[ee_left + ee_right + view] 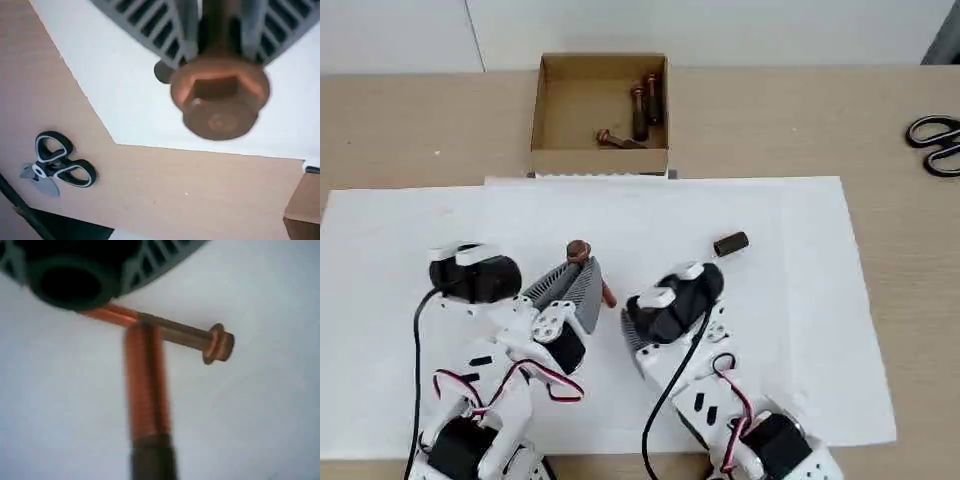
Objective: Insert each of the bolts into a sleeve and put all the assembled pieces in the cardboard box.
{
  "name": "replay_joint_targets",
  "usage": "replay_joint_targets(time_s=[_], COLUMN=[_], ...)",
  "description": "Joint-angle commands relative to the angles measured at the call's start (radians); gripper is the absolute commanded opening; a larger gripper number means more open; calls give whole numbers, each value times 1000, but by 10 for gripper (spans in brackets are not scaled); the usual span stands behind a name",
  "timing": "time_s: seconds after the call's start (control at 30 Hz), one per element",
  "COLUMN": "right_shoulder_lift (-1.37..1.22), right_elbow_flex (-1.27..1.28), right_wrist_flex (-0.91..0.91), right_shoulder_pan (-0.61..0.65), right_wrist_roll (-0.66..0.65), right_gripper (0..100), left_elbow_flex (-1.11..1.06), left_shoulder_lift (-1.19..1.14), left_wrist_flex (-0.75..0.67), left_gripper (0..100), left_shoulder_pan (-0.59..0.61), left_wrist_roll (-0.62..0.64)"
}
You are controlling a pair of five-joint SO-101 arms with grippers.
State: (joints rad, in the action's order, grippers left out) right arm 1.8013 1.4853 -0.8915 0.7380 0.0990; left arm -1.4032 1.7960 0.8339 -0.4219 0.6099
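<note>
Bolt (578, 250) pinched in left end effector (583, 266), scissors (935, 145) well apart.

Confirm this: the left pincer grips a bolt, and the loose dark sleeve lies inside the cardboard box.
Not quite. The left pincer grips a bolt, but the loose dark sleeve lies on the white paper, outside the cardboard box, as the high view shows.

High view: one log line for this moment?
left gripper: shut on held bolt | right gripper: shut on held sleeve | loose bolt: on paper | loose sleeve: on paper | box: assembled pieces inside
</note>
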Motion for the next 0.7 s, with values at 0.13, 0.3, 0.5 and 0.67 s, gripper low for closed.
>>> replay_joint_targets(time_s=[0.13, 0.3, 0.5, 0.67], right_shoulder_lift=[8, 10, 10, 10], right_elbow_flex=[18, 34, 34, 34], right_wrist_flex=[31, 33, 104, 102], right_shoulder_pan=[36, 36, 36, 36], right_wrist_roll=[-20, -92, -143, -147], right_gripper=[2, 2, 2, 2], left_elbow_flex=[12, 45, 58, 54], left_shoulder_lift=[14, 15, 15, 14], left_wrist_flex=[-31, -31, -29, -28], left_gripper=[6, 6, 6, 6], left_shoulder_pan=[-8, -11, -44, -44], left_wrist_roll=[6, 8, 8, 8])
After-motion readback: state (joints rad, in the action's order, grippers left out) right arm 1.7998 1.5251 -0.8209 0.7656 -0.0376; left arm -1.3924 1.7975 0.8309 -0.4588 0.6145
